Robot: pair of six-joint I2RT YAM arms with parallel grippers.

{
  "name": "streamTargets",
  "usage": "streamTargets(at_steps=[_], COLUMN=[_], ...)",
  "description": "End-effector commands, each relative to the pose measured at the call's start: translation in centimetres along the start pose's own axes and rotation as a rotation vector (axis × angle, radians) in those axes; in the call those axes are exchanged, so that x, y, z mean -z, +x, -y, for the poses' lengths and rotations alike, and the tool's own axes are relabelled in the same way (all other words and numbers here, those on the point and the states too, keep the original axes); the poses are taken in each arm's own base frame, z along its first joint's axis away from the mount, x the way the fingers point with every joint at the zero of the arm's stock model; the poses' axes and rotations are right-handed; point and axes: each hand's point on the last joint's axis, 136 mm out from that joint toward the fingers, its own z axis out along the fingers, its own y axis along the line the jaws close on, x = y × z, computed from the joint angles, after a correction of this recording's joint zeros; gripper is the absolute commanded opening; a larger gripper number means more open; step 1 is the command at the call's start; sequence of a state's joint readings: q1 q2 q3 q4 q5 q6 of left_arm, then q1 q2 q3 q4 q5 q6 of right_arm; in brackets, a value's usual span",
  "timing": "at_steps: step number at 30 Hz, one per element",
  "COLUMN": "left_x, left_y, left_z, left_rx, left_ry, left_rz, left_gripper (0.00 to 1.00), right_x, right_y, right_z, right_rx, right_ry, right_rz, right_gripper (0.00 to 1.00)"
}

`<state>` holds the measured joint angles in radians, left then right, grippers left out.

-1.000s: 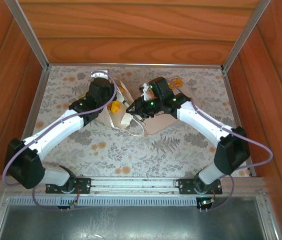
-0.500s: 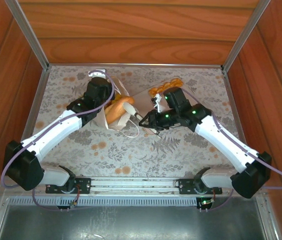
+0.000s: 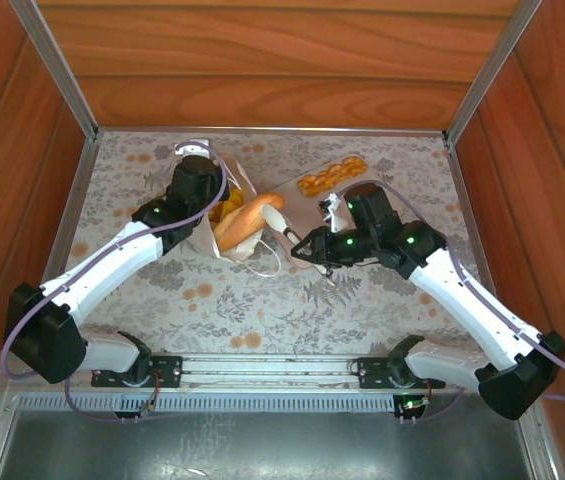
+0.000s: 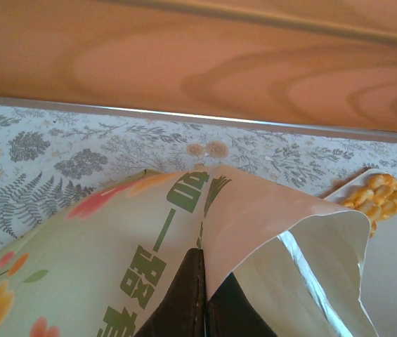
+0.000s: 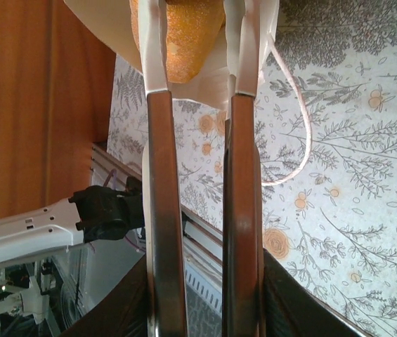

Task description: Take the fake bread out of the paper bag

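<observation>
The white paper bag (image 3: 224, 244) stands at the back left of the table. My left gripper (image 3: 212, 203) is shut on the bag's upper edge, its dark fingers (image 4: 199, 298) pinching the paper by the green lettering (image 4: 149, 270). A long golden bun of the fake bread (image 3: 243, 221) sticks out of the bag's mouth toward the right. My right gripper (image 3: 278, 216) is shut on a pair of tongs, and their white tips (image 5: 152, 49) press the bun (image 5: 184, 38) from both sides. A braided loaf (image 3: 332, 177) lies on the beige tray (image 3: 303, 202).
The bag's white cord handle (image 3: 268, 263) loops over the flowered tablecloth (image 3: 262, 300) in front of the bag. Wooden walls and a metal frame (image 3: 262, 130) close in the back and sides. The right arm's forearm (image 3: 432, 265) crosses the table's right half.
The right gripper has used the tongs to pull the long bun partly out of the bag's mouth toward the right, its arm swinging off the tray and uncovering the braided loaf. The left gripper has kept its hold on the bag.
</observation>
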<state>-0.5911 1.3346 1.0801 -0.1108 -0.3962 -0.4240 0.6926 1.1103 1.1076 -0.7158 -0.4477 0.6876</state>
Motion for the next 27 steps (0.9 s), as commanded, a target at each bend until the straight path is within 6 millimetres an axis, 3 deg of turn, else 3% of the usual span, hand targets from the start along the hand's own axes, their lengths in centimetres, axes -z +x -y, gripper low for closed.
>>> streamTargets(at_steps=[1, 13, 21, 24, 27], left_x=[0.9, 0.7, 1.1, 1.2, 1.3], left_y=[-1.2, -1.1, -1.3, -1.3, -1.4], left_z=[-0.5, -0.4, -0.4, -0.5, -0.6], left_rx=[0.032, 0.037, 0.039, 0.037, 0.033], left_ry=[-0.005, -0.004, 0.000, 0.000, -0.001], left_rz=[0.037, 0.035, 0.039, 0.042, 0.043], left_gripper=[0.00, 0.00, 0.00, 0.00, 0.00], right_x=[2.2, 8.3, 11.8, 12.4, 12.5], right_y=[-1.7, -2.1, -2.7, -3.3, -4.2], right_z=[-2.1, -2.1, 1.4, 2.2, 4.4], right_rx=[0.050, 0.060, -0.021, -0.033, -0.078], right_ry=[-0.054, 0.024, 0.170, 0.186, 0.235], right_rz=[0.099, 0.191, 0.258, 0.271, 0.280], right_gripper=[0.18, 0.17, 0.17, 0.17, 0.17])
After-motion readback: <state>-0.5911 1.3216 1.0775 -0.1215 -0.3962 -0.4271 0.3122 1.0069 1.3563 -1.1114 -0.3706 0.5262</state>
